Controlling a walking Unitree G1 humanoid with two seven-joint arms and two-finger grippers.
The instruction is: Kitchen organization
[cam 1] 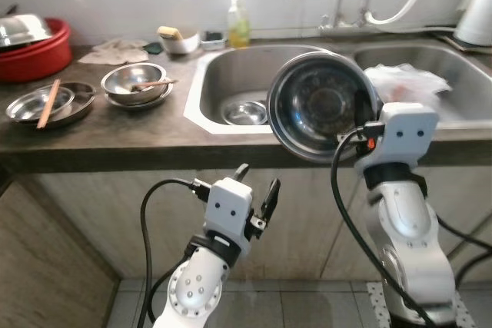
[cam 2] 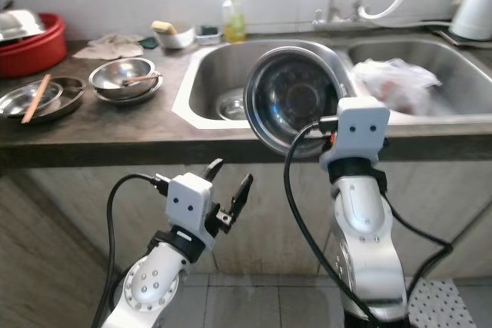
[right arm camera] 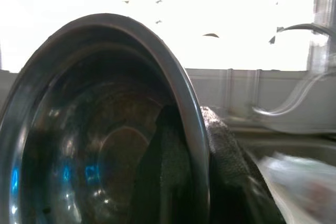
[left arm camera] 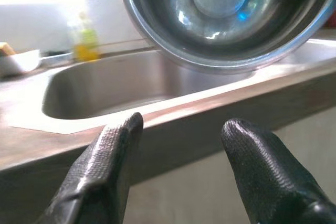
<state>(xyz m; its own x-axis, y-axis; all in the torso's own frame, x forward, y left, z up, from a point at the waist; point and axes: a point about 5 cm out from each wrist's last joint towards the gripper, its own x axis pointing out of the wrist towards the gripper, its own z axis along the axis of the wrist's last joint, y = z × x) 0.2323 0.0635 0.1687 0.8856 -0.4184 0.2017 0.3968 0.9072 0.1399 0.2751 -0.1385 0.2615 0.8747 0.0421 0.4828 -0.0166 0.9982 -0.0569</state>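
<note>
The left gripper [cam 1: 257, 182] is held in front of and slightly higher than the dark countertop's [cam 1: 154, 140] front edge, fingers spread, empty. The right gripper [right arm camera: 195, 153] pinches the rim of the large round steel bowl [cam 1: 323, 105] — tilted on edge above the counter's front edge, before the steel sink [cam 1: 231, 82]. Stiff, light, likely slippery — the rim seems the only hold.
</note>
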